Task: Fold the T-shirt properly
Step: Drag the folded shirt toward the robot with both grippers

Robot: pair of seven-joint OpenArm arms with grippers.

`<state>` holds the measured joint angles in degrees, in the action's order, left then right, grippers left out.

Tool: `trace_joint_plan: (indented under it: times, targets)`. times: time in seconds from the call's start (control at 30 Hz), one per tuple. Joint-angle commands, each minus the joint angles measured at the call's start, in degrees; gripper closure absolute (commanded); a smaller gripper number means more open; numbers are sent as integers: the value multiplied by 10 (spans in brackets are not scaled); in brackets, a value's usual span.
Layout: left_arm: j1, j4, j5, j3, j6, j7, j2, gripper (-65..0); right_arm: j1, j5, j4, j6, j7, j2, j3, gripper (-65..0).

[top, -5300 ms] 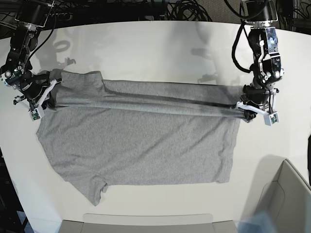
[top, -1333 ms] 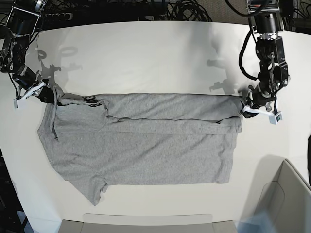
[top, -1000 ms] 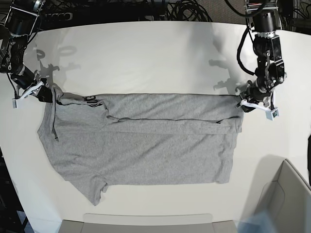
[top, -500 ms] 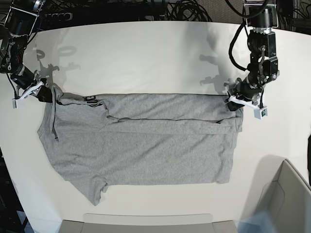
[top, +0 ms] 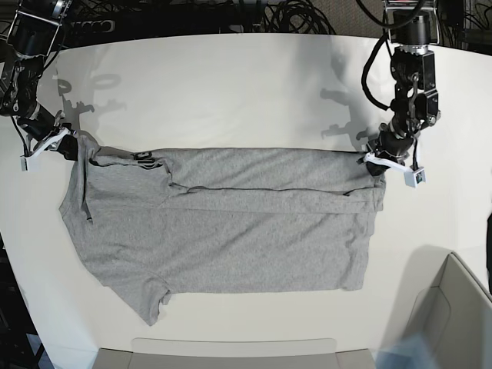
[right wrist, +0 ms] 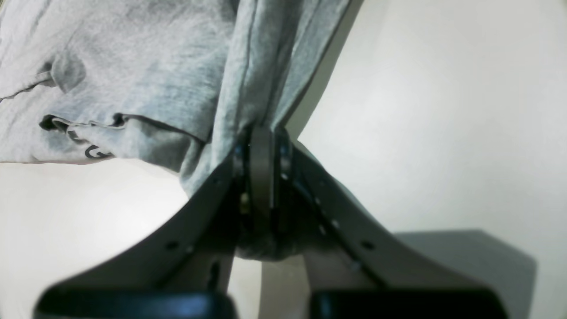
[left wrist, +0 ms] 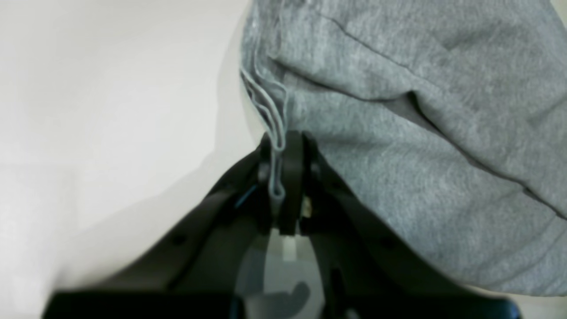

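The left gripper (left wrist: 282,177) is clamped on a thin stack of hem layers at one end of the fold, and the right gripper (right wrist: 261,177) is pinched on a bunched twist of cloth at the other end; in the base view they sit at the two far corners of the T-shirt (top: 223,223), which lies flat on the white table (top: 231,84) with its upper third folded over the body and one sleeve (top: 150,296) still poking out at the near side. The risk, as I judge it, lies in the release: the left grip holds only the very edge of the layers, so an uneven let-go or any sideways drag could pull the fold line crooked or peel the top layer back, while the wad in the right jaws may stay rumpled at the shoulder. The tabletop looks smooth and offers little friction to hold the cloth. Cables (top: 292,15) hang behind the table, and a pale bin (top: 453,307) stands at the near corner, well apart from the shirt
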<state>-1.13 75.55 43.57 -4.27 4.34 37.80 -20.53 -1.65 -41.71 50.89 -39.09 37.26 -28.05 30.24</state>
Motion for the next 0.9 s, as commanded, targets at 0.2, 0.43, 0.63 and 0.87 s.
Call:
trace_joint_plan:
  times: [0.2,0.43,0.63,0.87]
  targets:
    - [-67,73,-7,-56,-6,18,-6,0,49,11,73,-9,16,-21,1,0]
    - [-124,78,-7,-91,-4,18,-8,0,114,9,108,-9,16,-32,1,0]
    - [-196,144,-7,-118,-4,18,-9,0,190,8,174,-9,16,-28,1,0]
    - [-262,188,-7,-119,-4,19,-24,0,274,1,236,-9,16,-14,6,0]
